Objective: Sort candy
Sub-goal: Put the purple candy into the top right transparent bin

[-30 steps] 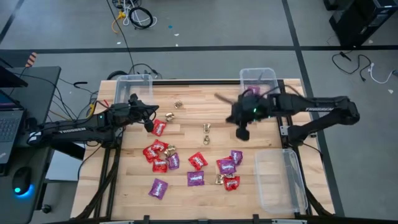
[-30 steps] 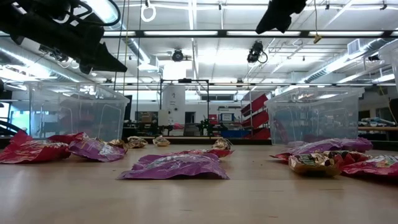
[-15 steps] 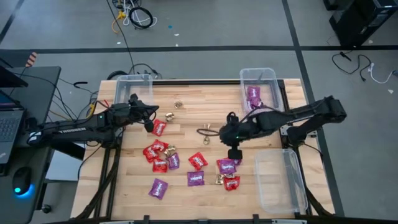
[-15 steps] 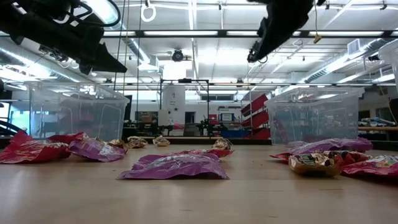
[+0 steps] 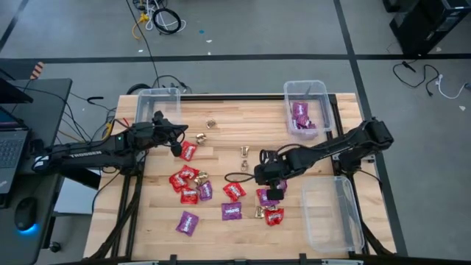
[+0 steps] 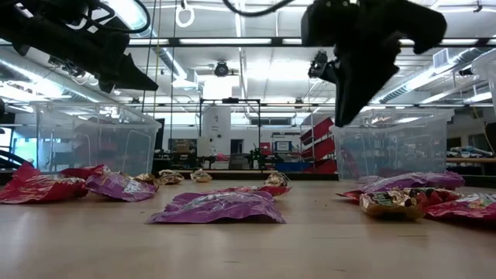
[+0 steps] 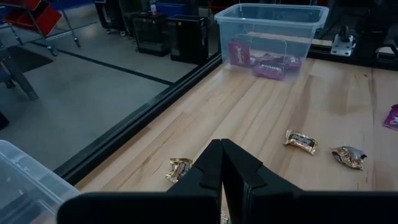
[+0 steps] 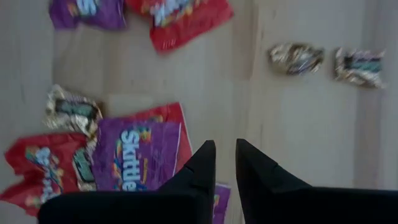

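Note:
Red packets (image 5: 184, 180), purple packets (image 5: 231, 211) and small gold pieces (image 5: 244, 152) lie flat and scattered on the wooden table (image 5: 221, 132). Several purple packets (image 5: 302, 114) lie in the far right clear bin. My right gripper (image 5: 274, 184) hangs above a purple packet (image 8: 134, 158) in the near-middle cluster, fingers pointing down with a narrow gap, empty; it also shows in the right wrist view (image 8: 222, 149) and the low view (image 6: 346, 116). My left gripper (image 5: 176, 145) is shut and empty above the table's left part, beside a red packet (image 5: 188, 151); the left wrist view (image 7: 221, 149) shows its fingers together.
Three clear bins stand at the table's edges: far left (image 5: 158, 99), far right (image 5: 306, 90), and near right (image 5: 331, 217). A gold piece (image 5: 212, 124) lies near the far edge. Bare wood lies between the far bins.
My right gripper has gone from beside the far right bin toward the table's near edge and left, and down, to above the near-middle candy cluster. The candy has not moved.

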Tool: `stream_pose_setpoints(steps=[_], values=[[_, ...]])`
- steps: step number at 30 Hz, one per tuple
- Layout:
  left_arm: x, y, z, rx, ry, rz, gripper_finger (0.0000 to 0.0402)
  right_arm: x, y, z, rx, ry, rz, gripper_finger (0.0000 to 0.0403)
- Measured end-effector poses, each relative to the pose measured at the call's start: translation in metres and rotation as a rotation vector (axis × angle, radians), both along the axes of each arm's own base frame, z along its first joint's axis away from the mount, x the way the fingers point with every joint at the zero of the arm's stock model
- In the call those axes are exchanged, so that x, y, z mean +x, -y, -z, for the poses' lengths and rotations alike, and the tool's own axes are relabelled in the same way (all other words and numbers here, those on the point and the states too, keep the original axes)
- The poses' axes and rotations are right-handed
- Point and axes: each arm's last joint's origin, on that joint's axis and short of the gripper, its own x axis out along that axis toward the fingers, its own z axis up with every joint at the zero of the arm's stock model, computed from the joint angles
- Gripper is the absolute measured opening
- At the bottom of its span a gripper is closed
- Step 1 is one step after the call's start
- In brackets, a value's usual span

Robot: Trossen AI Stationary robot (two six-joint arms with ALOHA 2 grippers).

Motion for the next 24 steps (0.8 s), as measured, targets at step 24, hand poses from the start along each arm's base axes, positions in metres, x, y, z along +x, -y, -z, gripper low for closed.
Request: stream_pose_setpoints(steps=[24], values=[[0.001, 0.000, -0.003, 0.055, 0.003, 0.005, 0.0009, 0.001, -0.017, 0.015, 0.100, -0.062, 0.136, 0.0113]])
